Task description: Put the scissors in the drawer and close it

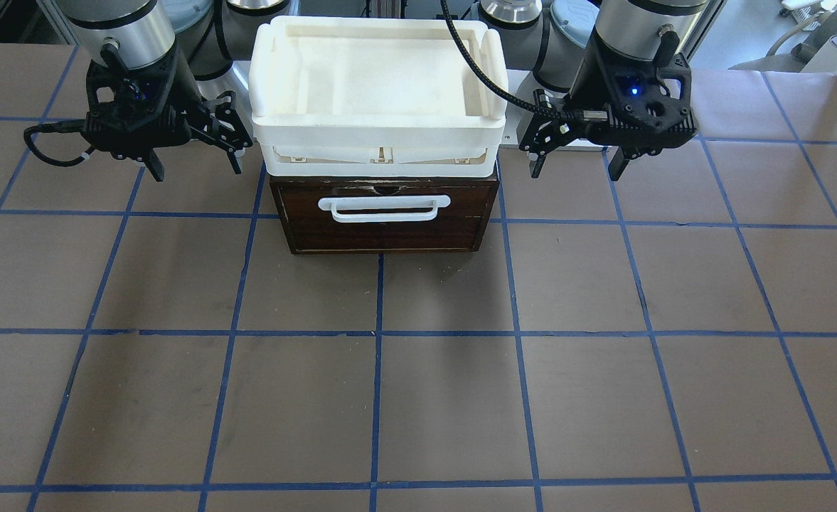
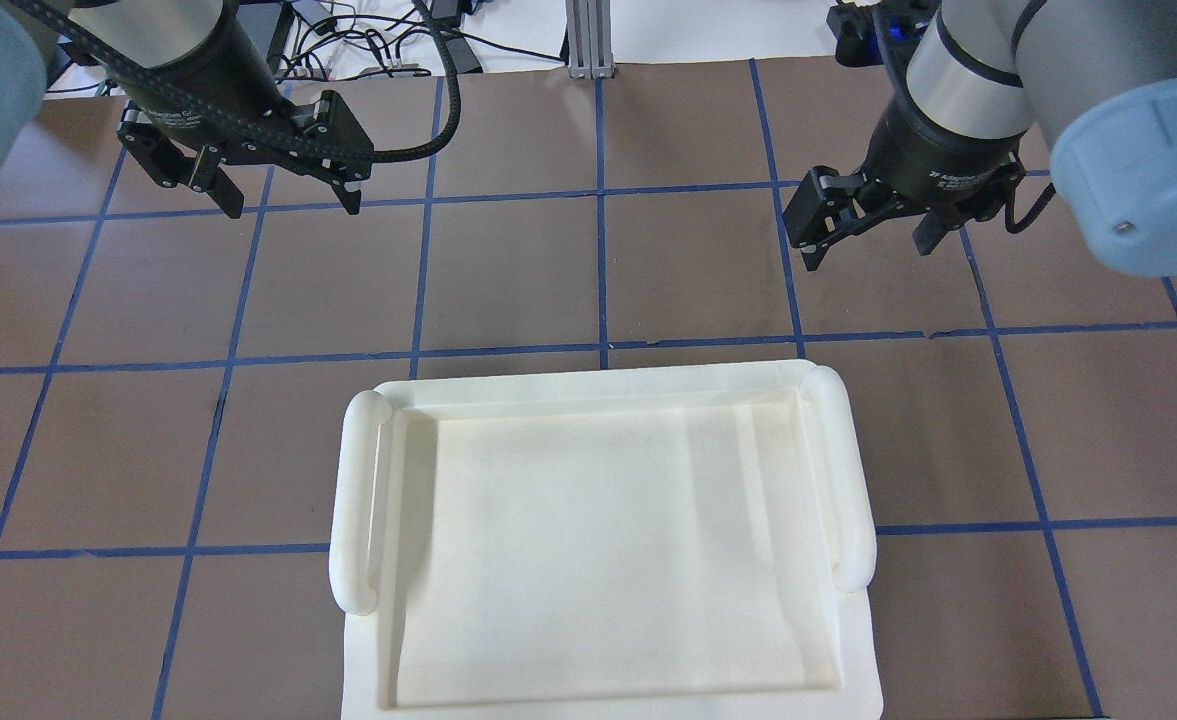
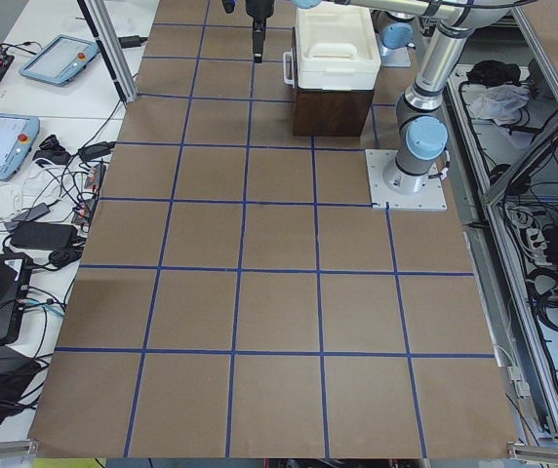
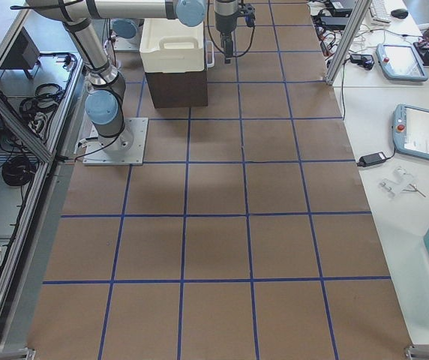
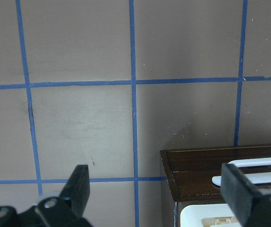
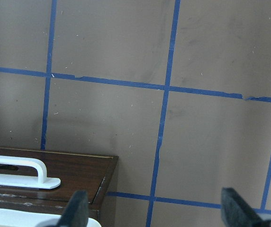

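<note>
Plainly hanging left gripper (image 1: 576, 167) and right gripper (image 1: 196, 167) spread wide and empty, flanking the shut drawer (image 1: 390, 235), leaving its front free. Showing no scissors anywhere; probably lying inside.

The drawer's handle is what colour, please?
The handle is white; the front-facing view shows it best.

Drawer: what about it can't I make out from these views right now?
Inside of the drawer: its shut front hides it in the front-facing view; no scissors show in any view.
Overhead: the white bin covers the drawer entirely.
Wrist views: the side edges cut off the drawer front.
Side views: too small for detail.
</note>
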